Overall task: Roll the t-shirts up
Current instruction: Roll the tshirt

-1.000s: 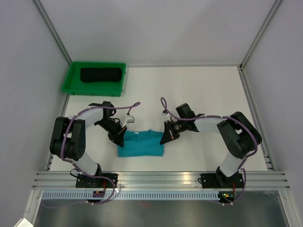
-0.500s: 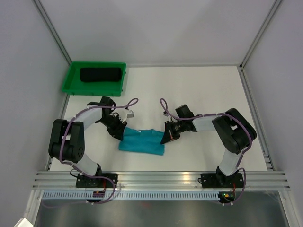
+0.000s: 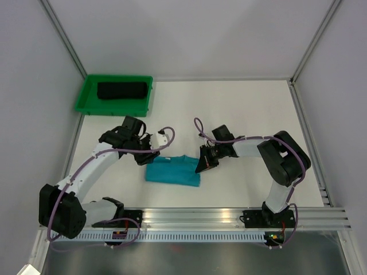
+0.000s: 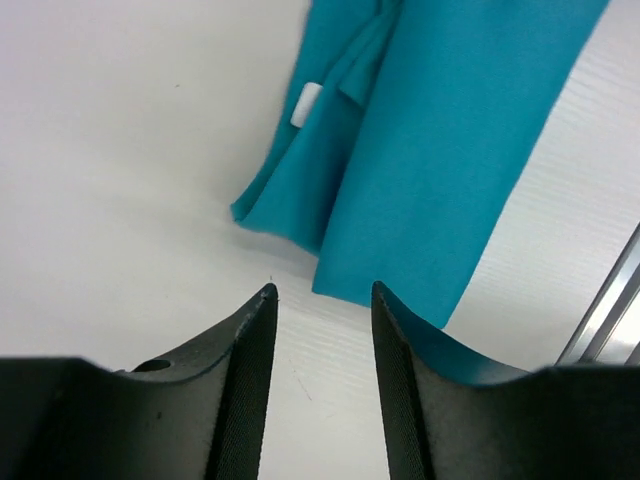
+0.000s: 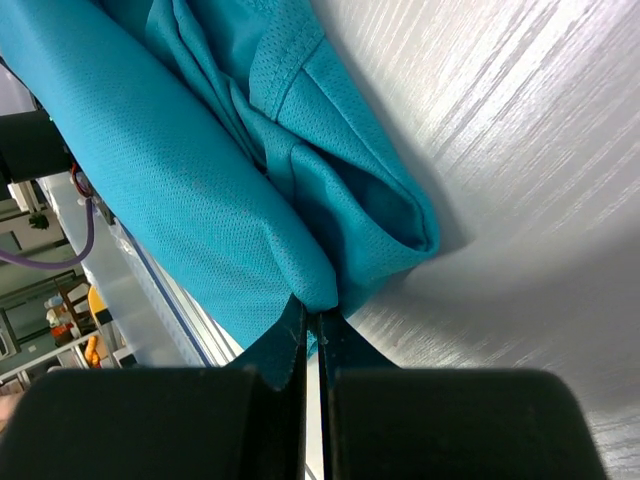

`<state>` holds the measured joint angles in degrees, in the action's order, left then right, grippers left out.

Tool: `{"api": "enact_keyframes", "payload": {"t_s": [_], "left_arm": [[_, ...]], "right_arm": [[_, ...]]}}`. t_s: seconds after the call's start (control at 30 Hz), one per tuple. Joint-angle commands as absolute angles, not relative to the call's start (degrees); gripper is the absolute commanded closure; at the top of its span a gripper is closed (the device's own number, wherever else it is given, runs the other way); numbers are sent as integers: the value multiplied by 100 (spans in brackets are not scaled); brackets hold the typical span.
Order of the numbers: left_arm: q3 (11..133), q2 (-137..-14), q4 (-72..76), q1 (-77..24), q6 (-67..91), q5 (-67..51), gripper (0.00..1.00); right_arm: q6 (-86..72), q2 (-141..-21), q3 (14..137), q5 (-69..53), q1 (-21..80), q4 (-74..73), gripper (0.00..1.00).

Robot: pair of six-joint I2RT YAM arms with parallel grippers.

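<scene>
A teal-blue t-shirt (image 3: 172,171) lies folded on the white table near the front middle. It also shows in the left wrist view (image 4: 440,150), with its small white neck label (image 4: 306,103). My left gripper (image 3: 144,157) is open and empty, just off the shirt's left end; in the left wrist view (image 4: 322,295) its jaws stand apart over bare table. My right gripper (image 3: 200,167) is shut on the shirt's right end; in the right wrist view (image 5: 312,318) its jaws pinch a fold of the cloth (image 5: 250,200).
A green plastic tray (image 3: 89,100) stands at the back left with a dark rolled bundle (image 3: 121,90) in it. An aluminium rail (image 3: 195,216) runs along the table's near edge. Grey walls close in the left, right and back.
My left gripper has let go of the shirt's left end and lifted away, its arm swinging out. The right gripper has kept its hold. The shirt has settled flat.
</scene>
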<state>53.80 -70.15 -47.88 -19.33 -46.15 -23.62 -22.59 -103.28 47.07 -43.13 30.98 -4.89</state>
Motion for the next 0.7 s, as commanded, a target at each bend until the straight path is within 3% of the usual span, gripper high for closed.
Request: {"api": "enact_keyframes", "payload": {"t_s": [0.0,0.07,0.33,0.57,0.67], "left_arm": [[4889,-6716,-4966,-2660,-5150,-1671,50],[4546,-6575,-4957,-3056,-5299,-1617,44],[3860,-6600,-4290,-3919,-5115,-844,39],[3367,-7022,-3754,-3973,-5010,-510,39],[3209,-7110,-3595,-3990,-4913,-484,44]], "right_arm": [[-2215,-10476,4887,-3981,3050,-650,100],[-2206,-10520,4913,-3990,3050,-677,100],[-2206,-10547,4904,-3999,3006,-650,100],[-2180,-10538,4922,-4043,2980,-607,100],[-2197,-10547,4913,-4078,2953,-580,100]]}}
